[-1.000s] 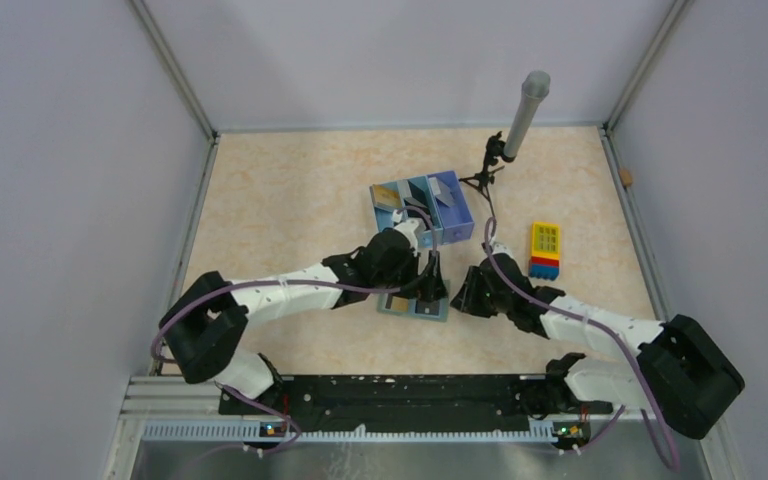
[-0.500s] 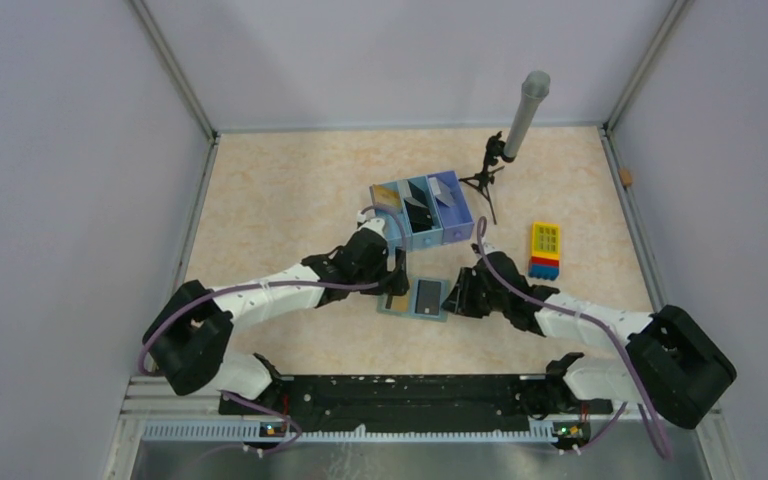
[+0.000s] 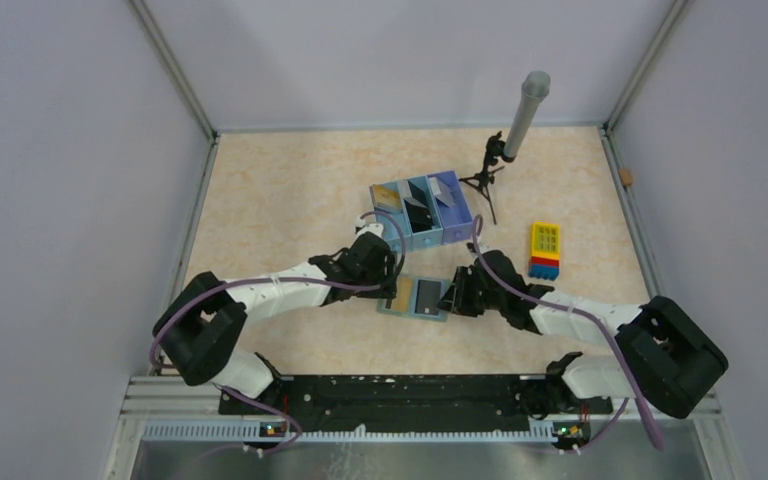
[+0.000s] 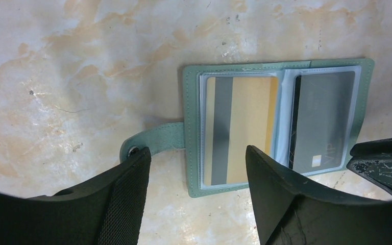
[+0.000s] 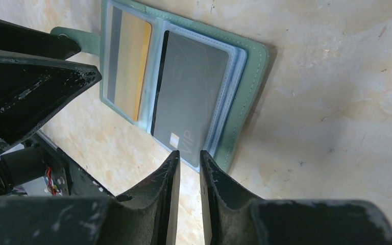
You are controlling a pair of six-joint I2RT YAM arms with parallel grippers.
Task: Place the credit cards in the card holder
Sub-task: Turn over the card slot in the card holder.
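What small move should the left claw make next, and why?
Probably close the left claw on the holder's strap side: the gold card and the grey card already fill both open pockets of the card holder.

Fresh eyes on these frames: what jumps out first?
The card holder lying open mid-table, a gold card in one sleeve and a grey card in the other. The left gripper, jaws wide, and the right gripper flank it. A blue tray sits behind.

Green card holder (image 4: 190,127) open flat, gold card (image 4: 241,130) and grey card (image 4: 324,120) sleeved inside
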